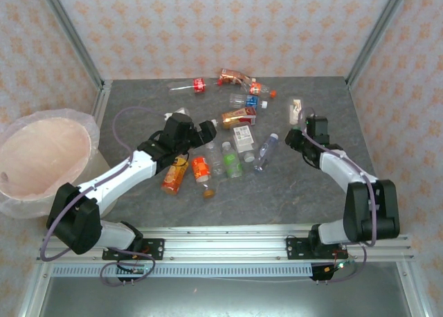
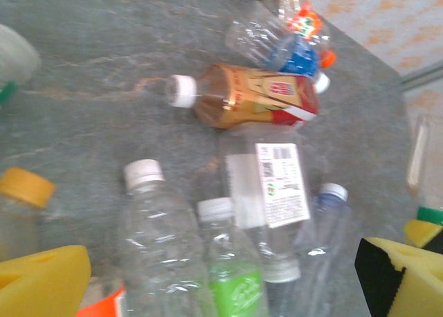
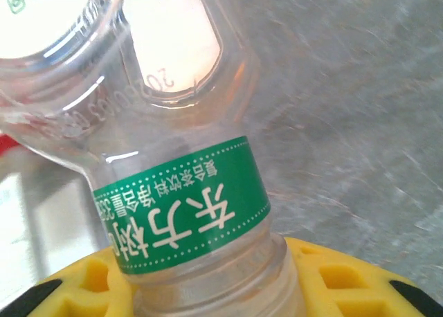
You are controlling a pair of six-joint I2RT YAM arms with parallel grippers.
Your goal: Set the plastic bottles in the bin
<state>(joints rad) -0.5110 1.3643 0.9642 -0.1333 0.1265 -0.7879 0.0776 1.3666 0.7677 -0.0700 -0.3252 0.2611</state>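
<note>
Several plastic bottles lie in a loose heap mid-table, among them a brown tea bottle [image 1: 239,118] [image 2: 256,95], a white-labelled clear one [image 1: 242,138] [image 2: 273,199] and a green-labelled one [image 1: 232,166] [image 2: 235,275]. My left gripper [image 1: 209,129] [image 2: 221,289] hangs open just above the heap, its yellow pads [image 2: 41,282] wide apart. At the right, my right gripper [image 1: 302,130] [image 3: 214,296] is shut on the neck of a clear bottle with a green band label [image 1: 296,111] [image 3: 183,206]. The bin [image 1: 76,127], pale pink with a clear liner, stands off the table's left edge.
More bottles lie toward the back wall, including a red-labelled one [image 1: 199,86] and an orange-capped one [image 1: 259,88]. An orange-capped bottle [image 1: 175,175] lies under the left forearm. Metal frame posts [image 1: 73,40] rise at the back corners.
</note>
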